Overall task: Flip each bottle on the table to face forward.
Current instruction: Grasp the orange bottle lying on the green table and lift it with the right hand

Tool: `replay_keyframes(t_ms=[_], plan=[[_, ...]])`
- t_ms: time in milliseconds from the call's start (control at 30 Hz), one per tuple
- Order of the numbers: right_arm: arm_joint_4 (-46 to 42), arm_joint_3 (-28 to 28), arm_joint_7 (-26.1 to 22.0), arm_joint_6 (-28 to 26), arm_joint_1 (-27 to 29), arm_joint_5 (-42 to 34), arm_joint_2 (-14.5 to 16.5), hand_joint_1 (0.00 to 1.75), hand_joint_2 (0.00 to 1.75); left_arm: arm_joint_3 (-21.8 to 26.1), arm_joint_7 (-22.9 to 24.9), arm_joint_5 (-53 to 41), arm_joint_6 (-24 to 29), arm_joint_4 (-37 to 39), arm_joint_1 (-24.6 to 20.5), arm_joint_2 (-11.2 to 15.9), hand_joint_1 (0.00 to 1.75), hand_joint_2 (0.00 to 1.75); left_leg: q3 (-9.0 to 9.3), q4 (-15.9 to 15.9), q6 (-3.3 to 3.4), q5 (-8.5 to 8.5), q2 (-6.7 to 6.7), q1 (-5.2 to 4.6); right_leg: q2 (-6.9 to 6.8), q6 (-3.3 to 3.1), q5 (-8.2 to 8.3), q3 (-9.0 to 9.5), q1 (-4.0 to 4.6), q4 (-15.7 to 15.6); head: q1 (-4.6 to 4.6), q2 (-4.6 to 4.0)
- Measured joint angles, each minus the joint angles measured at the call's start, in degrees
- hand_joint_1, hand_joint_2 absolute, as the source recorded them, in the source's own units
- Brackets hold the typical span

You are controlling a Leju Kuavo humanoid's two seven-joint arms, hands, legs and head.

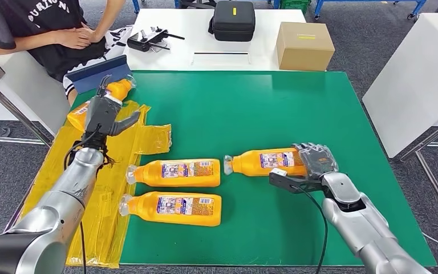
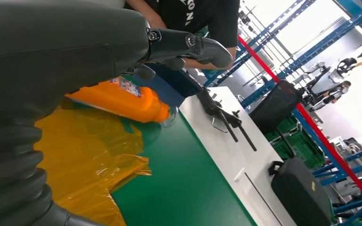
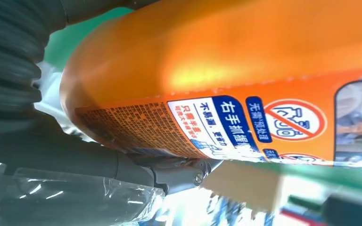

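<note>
Nearest, at the lower middle of the head view, two orange bottles lie on their sides on the green table (image 1: 296, 103): the lower bottle (image 1: 174, 208) and, just above it, the middle bottle (image 1: 177, 173), both with their caps pointing left and their labels up. To the right of them a third bottle (image 1: 265, 162) is held up off the table, cap also to the left; the right hand (image 1: 311, 165) is at its base end, fingers curled over the top and thumb under the near side, gripping it. The right wrist view shows that bottle's orange body and printed label pressed close against the hand. Left of the pair, crumpled yellow plastic sheeting (image 1: 114, 171) covers the table's left edge. Farther up on the left, the left hand (image 1: 105, 114) hovers over a fourth bottle (image 1: 117, 90) lying on the sheeting, fingers spread apart and holding nothing. Beyond the table, a person (image 1: 45, 28) sits at the upper left, and a black case (image 1: 234, 20) and a cardboard box (image 1: 304, 45) stand on a white table.
</note>
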Motion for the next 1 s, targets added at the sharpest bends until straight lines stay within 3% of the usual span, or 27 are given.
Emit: replay_keyframes(t_ms=[200, 600, 700, 867, 1000], plan=[[-11.6, -5.9, 0.9, 0.9, 5.3, 1.1, -2.1, 1.75, 1.75, 0.7, 0.0, 0.0, 0.0, -0.4, 0.9, 0.2, 0.0, 1.75, -0.08, 0.0, 0.0, -0.01, -0.03, -0.01, -0.01, 0.0, -0.01, -0.06, -0.03, 0.0, 0.01, 0.0], [-19.5, -10.8, 0.5, -0.7, 8.9, -0.2, -1.8, 1.75, 1.75, 0.9, 0.0, -0.5, -0.6, -0.5, 1.0, 0.2, 0.0, 1.75, -0.08, 0.0, 0.0, -0.01, -0.01, -0.02, -0.01, 0.0, -0.01, -0.07, -0.01, 0.0, 0.01, 0.0], [-20.5, -12.0, -3.4, -4.1, 9.6, -4.2, 0.6, 1.75, 1.75, 0.9, -0.8, 0.5, -3.0, -0.5, 1.0, -0.2, 0.0, 1.75, -0.09, 0.0, 0.0, -0.01, 0.05, 0.01, 0.01, 0.0, -0.01, -0.09, 0.01, 0.0, 0.0, 0.0], [-18.0, -12.4, -12.1, -13.4, 8.5, -11.6, 9.0, 1.75, 1.75, 0.9, -2.2, 3.8, -8.6, -0.7, 1.0, -1.8, 0.0, 1.75, -0.08, 0.0, -0.04, 0.02, 0.07, 0.06, 0.03, -0.01, -0.01, -0.1, 0.03, 0.0, -0.01, 0.0], [-13.8, -12.4, -15.9, -16.4, 6.4, -17.2, 14.5, 1.75, 1.75, 0.8, -2.3, 5.6, -12.2, -1.8, 1.0, -3.2, 0.0, 1.75, -0.08, 0.0, -0.13, 0.09, 0.07, 0.07, 0.02, -0.01, 0.0, -0.1, 0.02, 0.0, 0.01, 0.0]])
